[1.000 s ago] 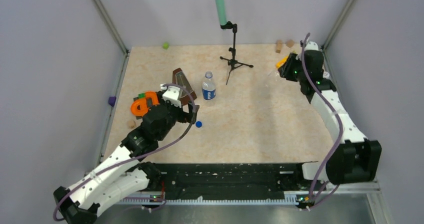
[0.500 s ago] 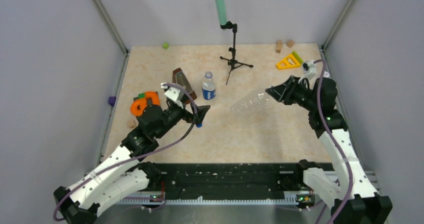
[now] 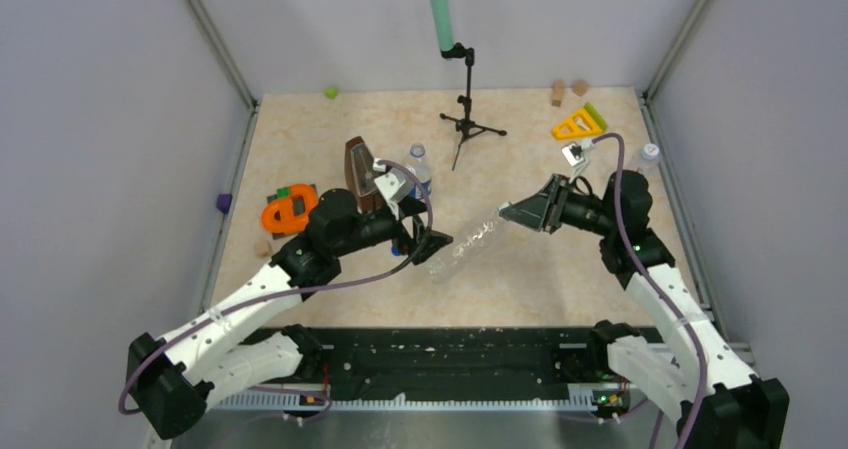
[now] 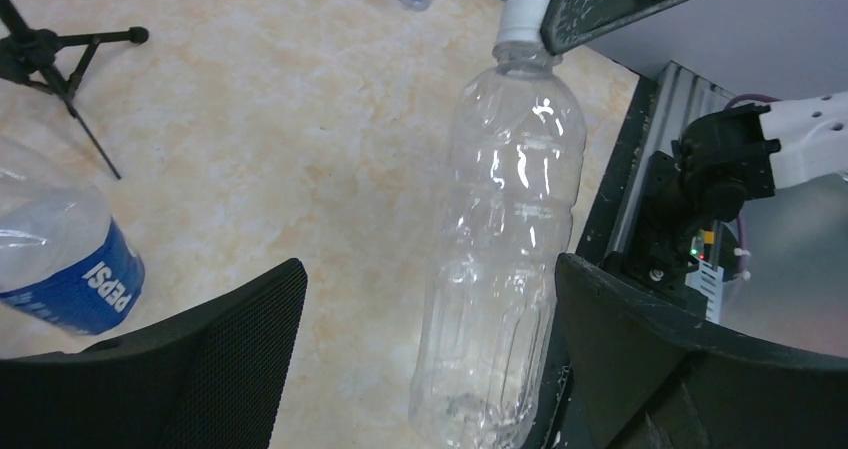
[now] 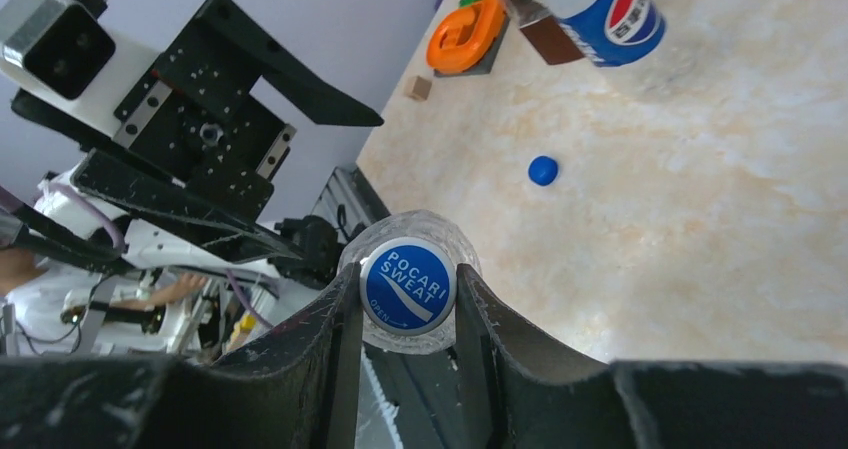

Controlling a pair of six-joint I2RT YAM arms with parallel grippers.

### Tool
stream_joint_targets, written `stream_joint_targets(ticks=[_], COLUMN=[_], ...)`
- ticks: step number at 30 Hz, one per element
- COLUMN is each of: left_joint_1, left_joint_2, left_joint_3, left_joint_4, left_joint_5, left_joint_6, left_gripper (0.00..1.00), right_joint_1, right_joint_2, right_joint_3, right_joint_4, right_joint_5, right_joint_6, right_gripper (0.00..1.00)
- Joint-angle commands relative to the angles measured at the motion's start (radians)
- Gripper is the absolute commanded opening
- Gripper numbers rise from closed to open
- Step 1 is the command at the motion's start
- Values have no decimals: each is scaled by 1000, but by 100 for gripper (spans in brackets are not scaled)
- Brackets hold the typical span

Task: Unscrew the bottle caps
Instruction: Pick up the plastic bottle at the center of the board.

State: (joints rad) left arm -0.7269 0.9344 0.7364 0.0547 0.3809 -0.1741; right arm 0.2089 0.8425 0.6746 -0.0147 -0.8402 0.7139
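My right gripper [image 3: 510, 212] is shut on the cap [image 5: 407, 286] of a plain clear bottle [image 3: 462, 249], white-sided with a blue printed top. It holds the bottle slanted above the table's middle. My left gripper [image 3: 436, 240] is open just short of that bottle; the bottle sits close to the right finger [image 4: 680, 359] and well clear of the left one [image 4: 200, 359]. A blue-labelled bottle [image 4: 70, 269] stands just behind my left wrist. On the table a loose dark blue cap [image 5: 543, 170] lies flat. A third bottle [image 3: 650, 156] stands at the right edge.
A microphone tripod [image 3: 468, 121] stands at the back centre. A brown wedge-shaped object [image 3: 357, 164] and an orange toy [image 3: 290, 210] sit left of my left arm. A yellow triangle [image 3: 578, 124] and wooden blocks [image 3: 558, 91] lie at the back right.
My right arm has swung the clear bottle from the back right corner down to the table's middle. My left gripper has moved right and now nears the bottle.
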Motion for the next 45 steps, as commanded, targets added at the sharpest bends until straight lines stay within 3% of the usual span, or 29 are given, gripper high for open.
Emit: stream_joint_targets(ticks=[1,8,12,19,30,32,38,40,42,45], left_joint_1=[4,3,3,2,1,1,1,1,1,1], left_joint_2=[20,82,134,193,194,190,181,181,183,183], left_joint_3=[54,81,101,148,148,147,144,144,146,143], left_joint_4=[68,45,17,-33,-88,-88,-103,-120,-140,-163], left_joint_5=[92,274,366,390,326,304,252,241,223,213], left_joint_6=[-6,-15,-4,16,33,35,59,78,97,127], left_gripper=[94,94,89,83,62,47,19,2,0,0], right_joint_1=[72,110,161,194,193,194,193,193,194,193], right_joint_2=[26,36,43,41,35,37,36,35,38,45], right_joint_3=[22,-28,16,5,-48,-49,-58,-62,-62,-67], right_joint_4=[123,293,240,333,428,434,410,403,389,389], right_joint_5=[-12,21,54,41,57,51,45,43,42,43], right_joint_6=[38,124,57,92,157,162,149,151,148,143], right_gripper=[0,0,0,0,0,0,0,0,3,23])
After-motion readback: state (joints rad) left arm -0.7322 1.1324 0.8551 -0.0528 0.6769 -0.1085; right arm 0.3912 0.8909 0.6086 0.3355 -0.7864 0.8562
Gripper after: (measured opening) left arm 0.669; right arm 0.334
